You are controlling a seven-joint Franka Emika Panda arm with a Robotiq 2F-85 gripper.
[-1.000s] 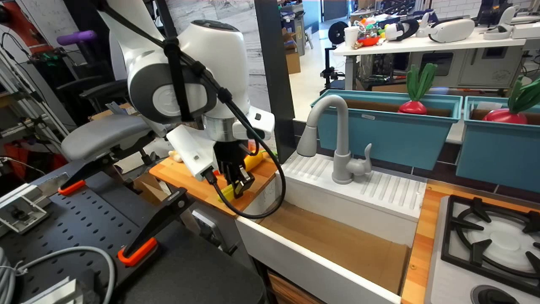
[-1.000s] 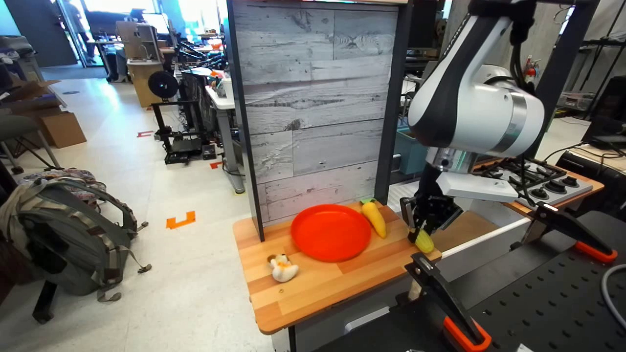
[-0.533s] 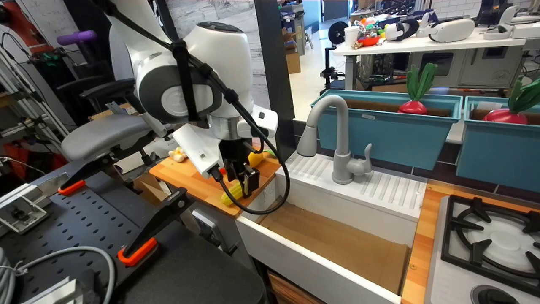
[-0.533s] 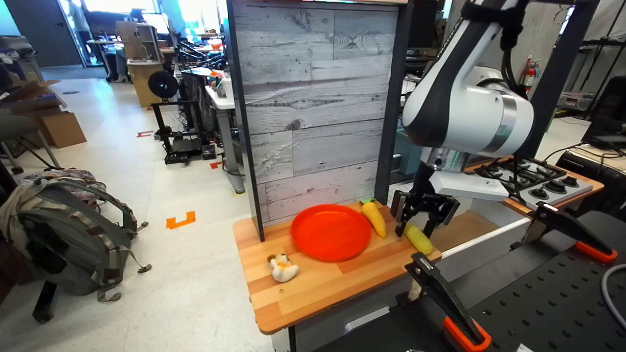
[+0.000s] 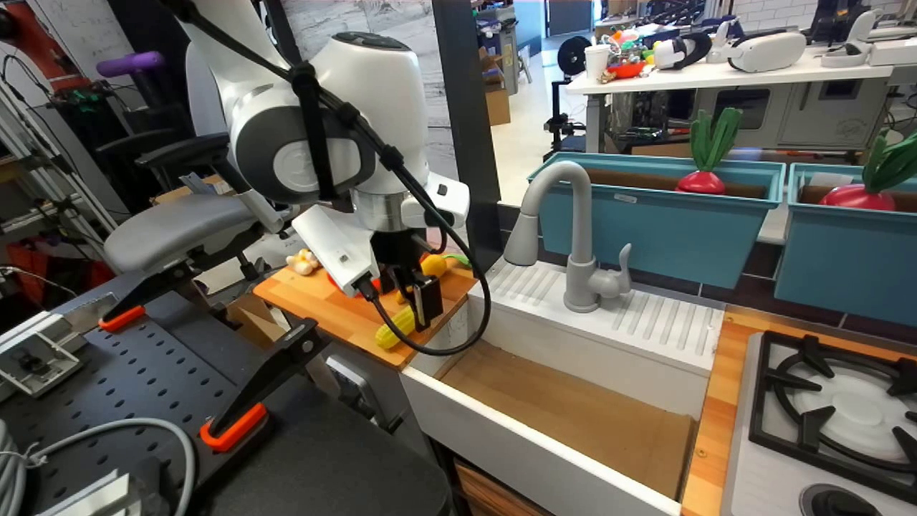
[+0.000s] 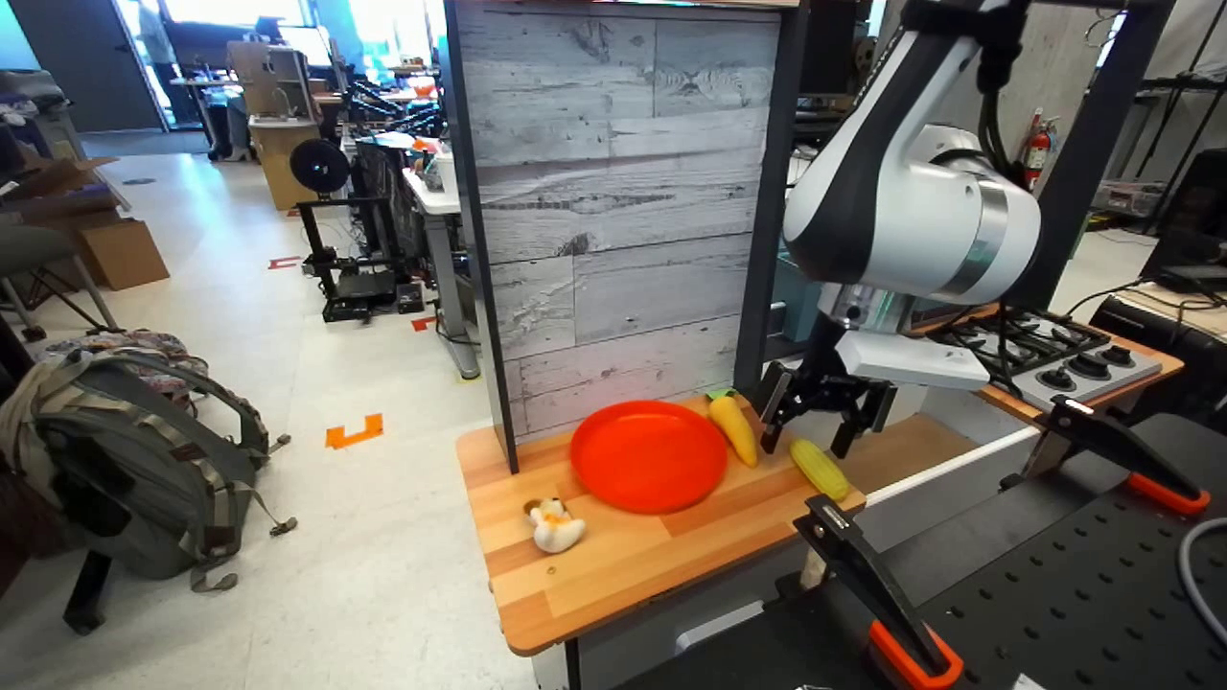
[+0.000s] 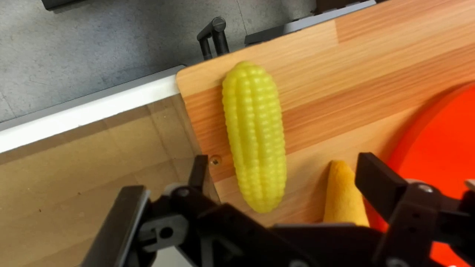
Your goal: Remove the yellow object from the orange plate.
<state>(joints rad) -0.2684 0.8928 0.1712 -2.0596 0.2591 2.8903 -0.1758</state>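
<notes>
The yellow object, a ribbed corn cob (image 7: 256,137), lies on the wooden counter beside the sink and off the plate; an exterior view also shows this corn (image 6: 820,470) whole. Inside the orange plate (image 6: 649,455) nothing lies; part of its rim (image 7: 408,144) enters the wrist view at the right. My gripper (image 6: 805,447) hangs just above the corn, jaws spread wide with nothing held. In the wrist view the fingertips of the gripper (image 7: 284,161) stand apart on either side of the corn's near end, not touching it.
A yellow-orange vegetable (image 6: 733,429) lies between plate and corn, close to one finger. White garlic-like pieces (image 6: 556,529) sit by the counter's outer end. The sink (image 5: 573,416) with its grey faucet (image 5: 580,236) adjoins the counter edge. A black clamp (image 6: 863,565) stands near the corn.
The jaws were shut on the corn one second ago; they have opened wide and let it go. The gripper has risen slightly, and the corn stays on the counter.
</notes>
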